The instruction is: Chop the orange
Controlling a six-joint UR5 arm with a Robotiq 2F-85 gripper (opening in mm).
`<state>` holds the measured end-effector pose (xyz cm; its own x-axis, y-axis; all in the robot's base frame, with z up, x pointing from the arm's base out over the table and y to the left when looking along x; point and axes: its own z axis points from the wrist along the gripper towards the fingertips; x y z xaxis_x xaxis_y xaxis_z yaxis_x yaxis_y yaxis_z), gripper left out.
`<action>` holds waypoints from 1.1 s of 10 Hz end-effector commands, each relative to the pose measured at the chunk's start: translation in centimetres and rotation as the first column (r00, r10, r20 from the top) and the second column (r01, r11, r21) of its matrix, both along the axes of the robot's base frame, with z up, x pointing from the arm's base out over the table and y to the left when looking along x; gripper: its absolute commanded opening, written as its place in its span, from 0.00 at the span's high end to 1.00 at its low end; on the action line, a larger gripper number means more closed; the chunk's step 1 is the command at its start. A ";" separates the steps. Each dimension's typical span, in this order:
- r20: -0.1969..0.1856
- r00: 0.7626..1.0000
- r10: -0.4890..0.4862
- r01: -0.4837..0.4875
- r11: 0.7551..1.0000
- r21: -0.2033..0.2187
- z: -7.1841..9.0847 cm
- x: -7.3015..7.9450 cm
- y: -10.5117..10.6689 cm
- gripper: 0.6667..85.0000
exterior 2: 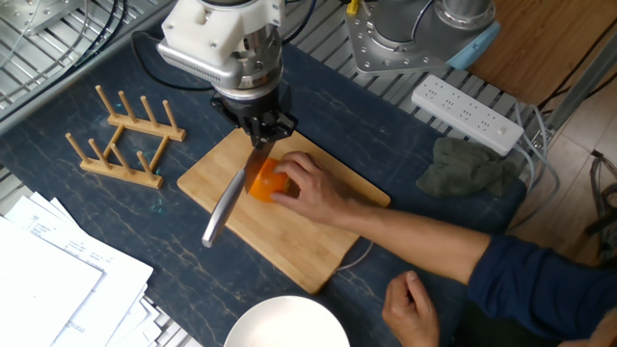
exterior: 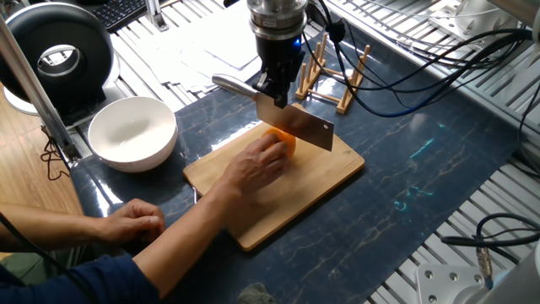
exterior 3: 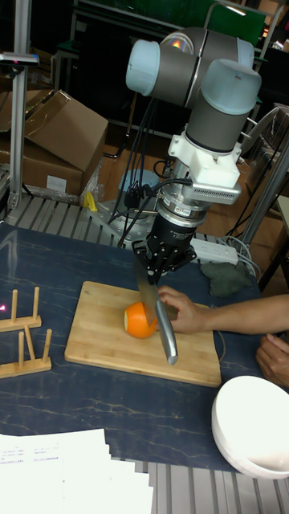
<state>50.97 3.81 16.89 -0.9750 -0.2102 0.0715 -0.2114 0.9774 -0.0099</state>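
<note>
Crowded centre of the board, open room at its edges.

On the board (exterior: 287, 198), the cleaver (exterior: 295, 128), gripped tight by the gripper (exterior: 272, 89), slants across the orange (exterior 3: 140, 320), blocking the way down from above. A person's hand (exterior 2: 313, 191) cups the orange on one side, its forearm crossing the board's edge toward the person's body. A wooden rack (exterior 2: 123, 137) stands just beyond the board on the far side from the hand. The board's near corner, away from the arm, lies bare, and the dark table (exterior: 422, 169) beyond it is open.
</note>
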 end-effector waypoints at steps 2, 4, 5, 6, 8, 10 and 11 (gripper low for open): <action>-0.011 1.000 -0.024 0.025 0.999 0.042 0.1 -0.2 1.0 0.99; -0.005 1.000 -0.020 0.020 0.999 0.041 -0.1 0.1 0.9 0.99; -0.005 1.000 -0.018 0.019 0.999 0.038 -0.1 0.1 0.7 0.99; -0.003 1.000 -0.017 0.017 0.999 0.038 -0.1 0.2 0.6 0.99; -0.004 1.000 -0.017 0.017 0.999 0.043 -0.2 0.3 0.7 0.99; 0.001 1.000 -0.020 0.020 0.999 0.041 -0.5 0.6 0.7 0.99; 0.003 1.000 -0.020 0.020 0.999 0.040 -0.6 0.7 0.7 0.99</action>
